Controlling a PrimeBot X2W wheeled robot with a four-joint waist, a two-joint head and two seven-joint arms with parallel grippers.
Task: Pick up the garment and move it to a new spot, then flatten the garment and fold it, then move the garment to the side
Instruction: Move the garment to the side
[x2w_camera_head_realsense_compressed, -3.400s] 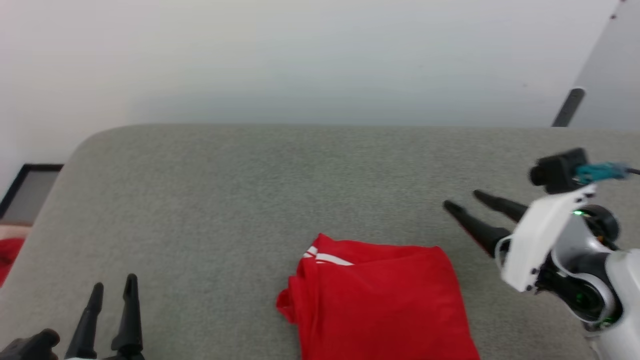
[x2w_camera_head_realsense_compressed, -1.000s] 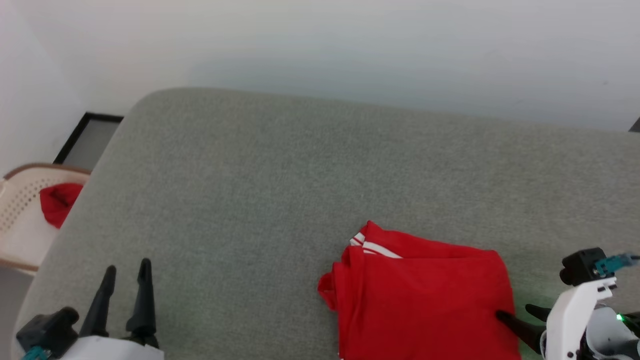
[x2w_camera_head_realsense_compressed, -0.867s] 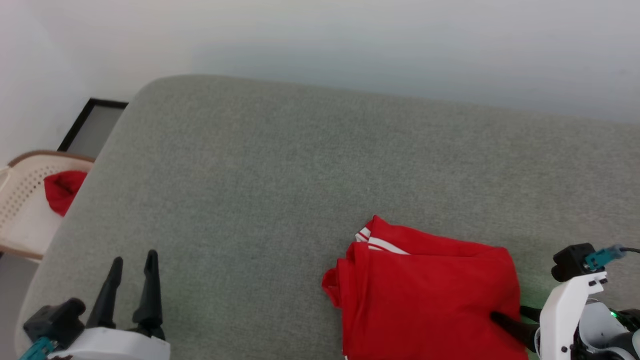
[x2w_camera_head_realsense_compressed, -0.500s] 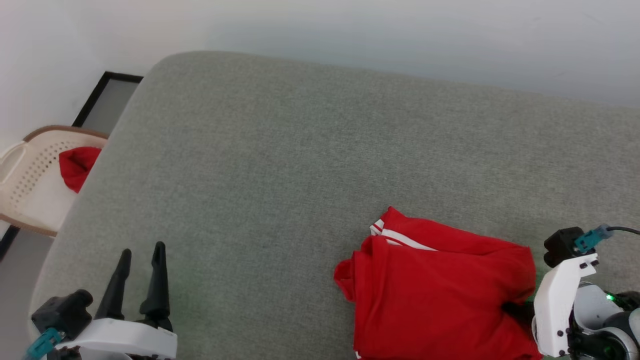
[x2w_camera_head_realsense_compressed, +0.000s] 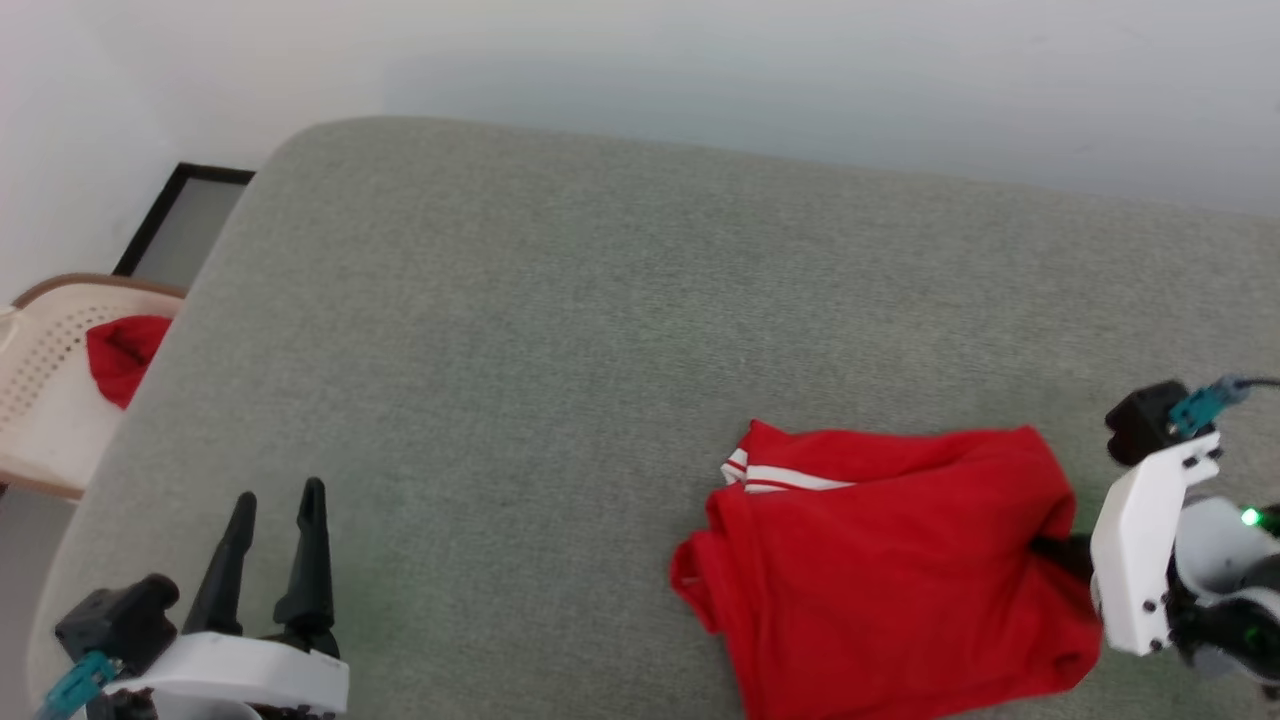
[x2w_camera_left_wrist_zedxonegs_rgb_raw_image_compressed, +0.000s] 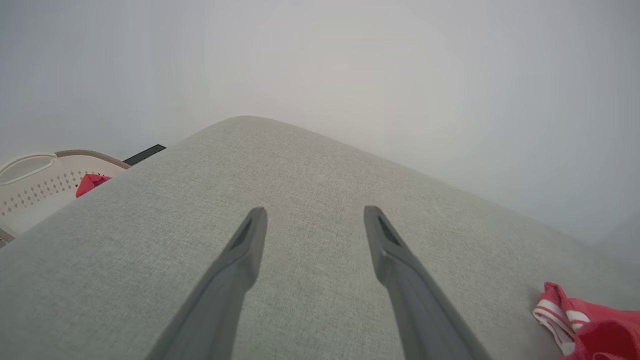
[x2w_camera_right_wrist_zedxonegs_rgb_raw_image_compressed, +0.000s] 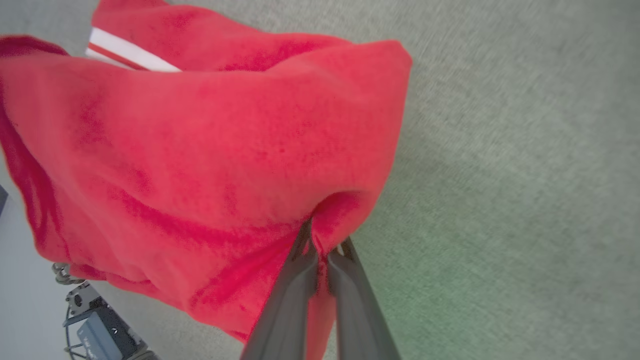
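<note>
Pinching the garment (x2w_camera_head_realsense_compressed: 890, 560) at its right edge: right gripper (x2w_camera_right_wrist_zedxonegs_rgb_raw_image_compressed: 322, 240), jaws clamped on a fold of red fabric. Garment lies bunched at the front right of the grey cushion (x2w_camera_head_realsense_compressed: 560, 330). Left gripper (x2w_camera_head_realsense_compressed: 279, 492) sits well apart, jaws spread. Judgement: lift slowly and high; 1 small pinch could slip.

Reading as a home-style room, likely a bedroom or laundry corner. A grey fabric-covered surface (x2w_camera_head_realsense_compressed: 560, 330) with a rounded corner is sitting against a plain white wall (x2w_camera_head_realsense_compressed: 640, 60) and looking more like a mattress than a table. A cream perforated laundry basket (x2w_camera_head_realsense_compressed: 35, 380) is standing beside it, lower down, holding a small red cloth (x2w_camera_head_realsense_compressed: 118, 352). A red garment (x2w_camera_head_realsense_compressed: 900, 580) with striped trim is lying on the fabric. A dark-framed panel (x2w_camera_head_realsense_compressed: 185, 225) is showing low by the wall; can't tell what it is.
</note>
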